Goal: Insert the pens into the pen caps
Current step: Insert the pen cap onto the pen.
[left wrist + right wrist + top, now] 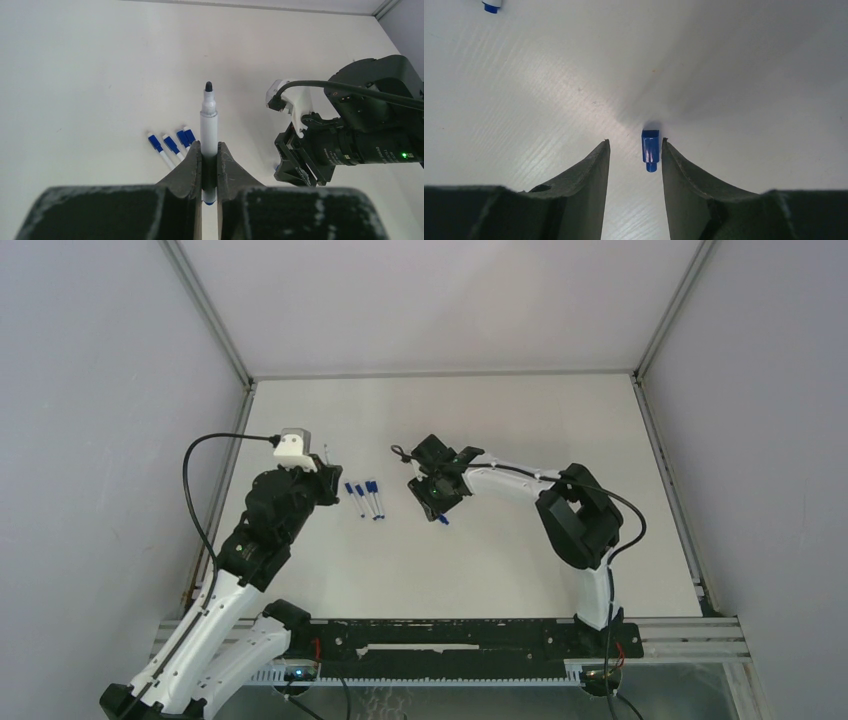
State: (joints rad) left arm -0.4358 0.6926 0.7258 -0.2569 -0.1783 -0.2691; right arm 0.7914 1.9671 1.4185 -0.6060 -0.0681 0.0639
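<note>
**Item under work.** One pen (209, 132) is uncapped. It is clamped by its rear end in the left tool (209, 150), held above the surface (75, 75), with the dark tip pointing away from the wrist. Its cap (650, 147) lies flat on the surface between the fingers of the right tool (634, 142). Those fingers stand apart and grasp nothing. The cap sits close to one finger and well off the other.

**Surroundings.** Four capped pens (172, 145) lie side by side between the two arms, near the left tool. By my judgement this is the last pen to cap, and the step in hand is picking up the cap.

**Risks.**
- The cap is off-centre in the gap. One finger would meet it first on closing, so it could be pushed sideways, roll, or squirt out.
- The cap is small and smooth, and a pinch on its tapered end may not hold.
- I cannot tell which end of the cap is open. If it is picked up the wrong way round, the tip meets a closed end.
- The pen is gripped only at its rear, with most of its length unsupported. Any misalignment at insertion could lever it askew in the jaws or mark the cap with ink.
- The arms must work close together, so they could collide or knock the capped pens.

**Markings.** No brand can be read on the pen or cap. The right wrist carries fine white print on its black housing, too small to read reliably. A green lamp (403, 155) is lit on it.
</note>
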